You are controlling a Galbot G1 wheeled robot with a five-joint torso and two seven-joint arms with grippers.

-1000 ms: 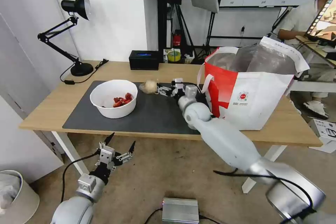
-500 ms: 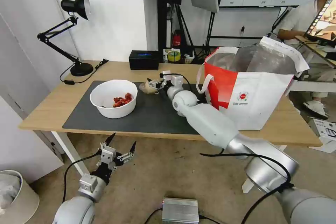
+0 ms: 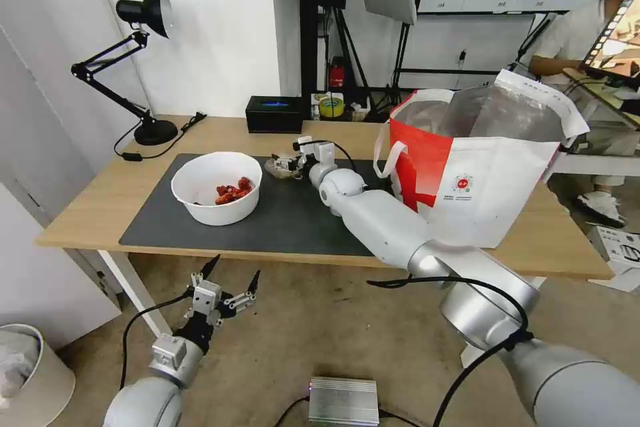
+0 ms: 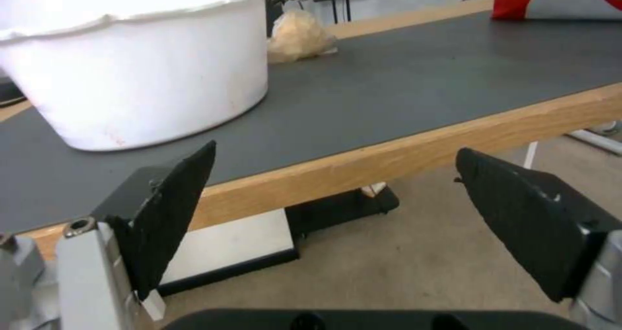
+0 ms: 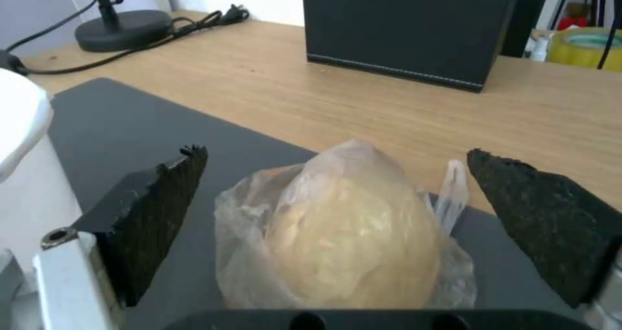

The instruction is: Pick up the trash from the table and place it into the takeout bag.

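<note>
Beige ball (image 5: 347, 233) now between right gripper (image 5: 337, 218) spread jaws.

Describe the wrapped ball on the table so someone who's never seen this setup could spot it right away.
On the wooden table lies a dark grey mat. At its far edge, between the white bowl and the red-and-white takeout bag, sits the beige ball in clear wrap, flanked by the right gripper's open fingers. Only it is lumpy and plastic-wrapped.

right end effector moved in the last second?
Yes. The right end effector has gone left along the mat, away from the bag toward the bowl, and now straddles the wrapped ball, fingers open.
</note>
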